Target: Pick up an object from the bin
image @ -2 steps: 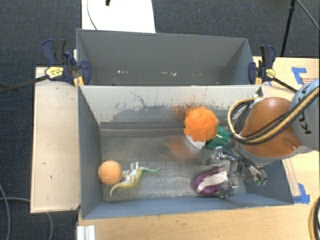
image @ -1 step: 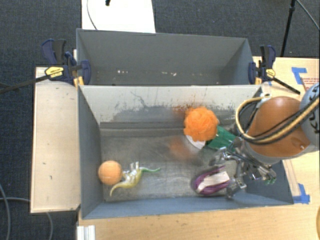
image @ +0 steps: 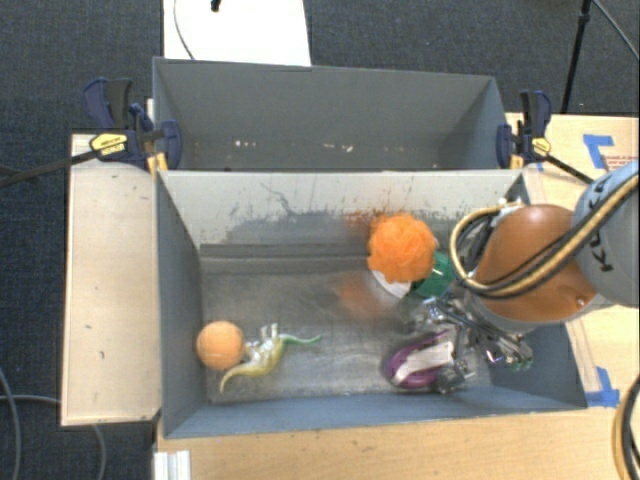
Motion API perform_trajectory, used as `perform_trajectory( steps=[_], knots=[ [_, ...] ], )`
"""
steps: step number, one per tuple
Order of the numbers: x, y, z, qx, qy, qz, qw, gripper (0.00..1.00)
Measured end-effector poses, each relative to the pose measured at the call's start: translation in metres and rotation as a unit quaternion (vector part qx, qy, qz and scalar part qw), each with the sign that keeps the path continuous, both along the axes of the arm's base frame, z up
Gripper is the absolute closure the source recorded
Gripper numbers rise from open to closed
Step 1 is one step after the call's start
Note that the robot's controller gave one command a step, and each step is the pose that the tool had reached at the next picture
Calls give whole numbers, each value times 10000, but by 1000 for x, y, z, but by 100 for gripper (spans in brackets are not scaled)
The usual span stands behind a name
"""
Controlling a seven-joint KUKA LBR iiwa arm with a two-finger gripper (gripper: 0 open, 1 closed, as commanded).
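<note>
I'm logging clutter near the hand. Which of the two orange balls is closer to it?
The fuzzy orange ball, close beside the hand; the smooth orange ball lies far off at the view's lower left.

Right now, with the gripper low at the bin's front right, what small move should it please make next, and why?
Probably a slight shift to centre over the purple-and-white curved object. The gripper sits low at that object's right end in the view, not over its middle, and no grasp is evident. The fuzzy orange ball behind lies apart, so it should not get in the way.
</note>
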State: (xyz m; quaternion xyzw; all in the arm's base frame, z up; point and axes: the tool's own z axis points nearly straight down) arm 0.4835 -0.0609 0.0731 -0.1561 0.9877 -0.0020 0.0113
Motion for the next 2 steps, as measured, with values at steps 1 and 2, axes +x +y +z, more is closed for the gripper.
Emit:
perform_trajectory(
  steps=[1,2],
  knots=[
    [-1,1,1,-9,5,285,9996,100],
    [-1,1,1,-12,5,330,9995,100]
  ],
)
